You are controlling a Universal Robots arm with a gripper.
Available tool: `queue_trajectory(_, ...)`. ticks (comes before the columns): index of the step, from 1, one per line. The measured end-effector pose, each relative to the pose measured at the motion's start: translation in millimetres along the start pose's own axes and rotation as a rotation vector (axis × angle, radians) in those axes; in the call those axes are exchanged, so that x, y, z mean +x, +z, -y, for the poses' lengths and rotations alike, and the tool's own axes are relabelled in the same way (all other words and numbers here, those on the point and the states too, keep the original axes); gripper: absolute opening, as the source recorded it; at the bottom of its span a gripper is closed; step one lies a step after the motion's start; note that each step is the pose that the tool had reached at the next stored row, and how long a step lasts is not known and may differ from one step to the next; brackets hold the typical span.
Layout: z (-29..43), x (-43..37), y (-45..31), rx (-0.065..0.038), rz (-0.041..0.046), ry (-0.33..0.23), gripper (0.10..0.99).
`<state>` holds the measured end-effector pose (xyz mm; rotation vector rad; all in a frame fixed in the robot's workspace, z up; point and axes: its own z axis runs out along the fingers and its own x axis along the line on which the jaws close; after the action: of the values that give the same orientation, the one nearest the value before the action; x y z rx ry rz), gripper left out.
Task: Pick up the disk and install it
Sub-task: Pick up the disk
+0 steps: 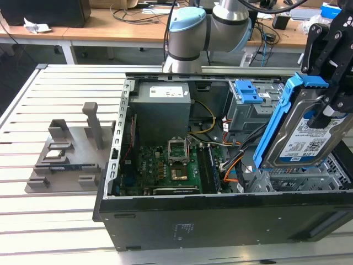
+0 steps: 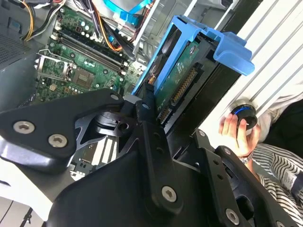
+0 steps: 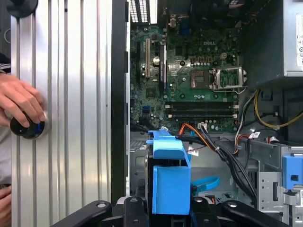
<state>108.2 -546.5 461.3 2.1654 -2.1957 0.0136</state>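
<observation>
**Over the open case, right side of the exterior view: disk in the gripper**

Entry 1. Disk: silver drive with a white-and-blue label, framed by a blue caddy. It is held on edge and tilted in the upper right of the exterior view, above the metal cage at the near right corner of the case. Whether its lower edge touches the cage cannot be told.

Entry 2. Gripper: black fingers clamped on the disk's upper part.

Entry 3. Exterior view:
- grey slotted stand on the slatted table, at the left of the frame, well apart from the disk
- arm behind the case
- power supply
- grey drive bay topped by a blue latch

Entry 4. Second wrist view alone: the disk's green circuit side and connector edge, set between the fingers. Both wrist views show a person's hand on a black knob, resting on the table outside the case.

Entry 5. First wrist view alone: the caddy's blue end seen head-on.

Entry 6. Edges and room: the black case wall runs near one side of the disk. Orange and black cables lie just beside the other side. The motherboard is well apart
</observation>
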Motion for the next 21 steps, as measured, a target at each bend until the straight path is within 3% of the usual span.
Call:
queue_trajectory(4, 3.2, 0.0, -0.1, 0.0, -0.0006, 0.0, 0.357)
queue_trajectory(13, 30.5, -0.8, -1.0, 0.0, -0.0019, 0.0, 0.357)
queue_trajectory(21, 44.9, -7.4, 0.0, -0.002, -0.0062, 0.0, 0.357)
